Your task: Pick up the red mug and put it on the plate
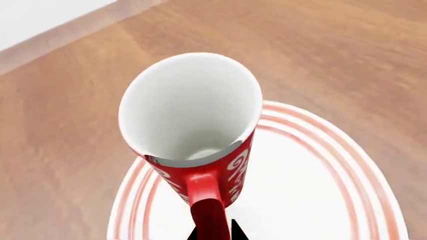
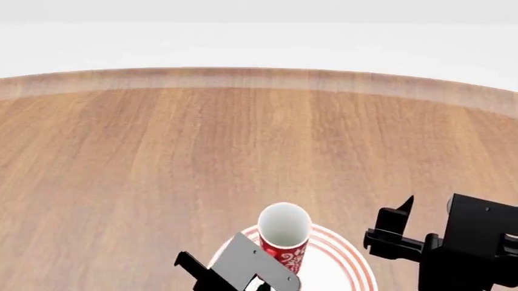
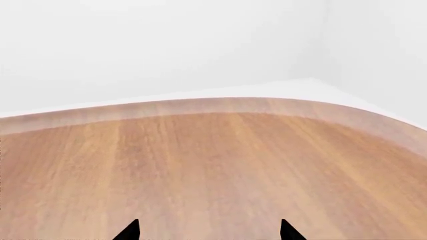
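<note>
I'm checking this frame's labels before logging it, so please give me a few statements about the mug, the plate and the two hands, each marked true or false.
1. The small red mug with white floral pattern is above the round white plate with red rings. True.
2. The red mug holds a dark liquid. False: its white inside is empty.
3. The left hand grips the mug by its red handle. True: the dark fingertips flank the handle.
4. The right hand also holds the mug. False: its fingertips stand apart over the bare wooden table.
5. The mug lies on its side on the table. False: its mouth faces up, slightly tilted, over the plate.
</note>
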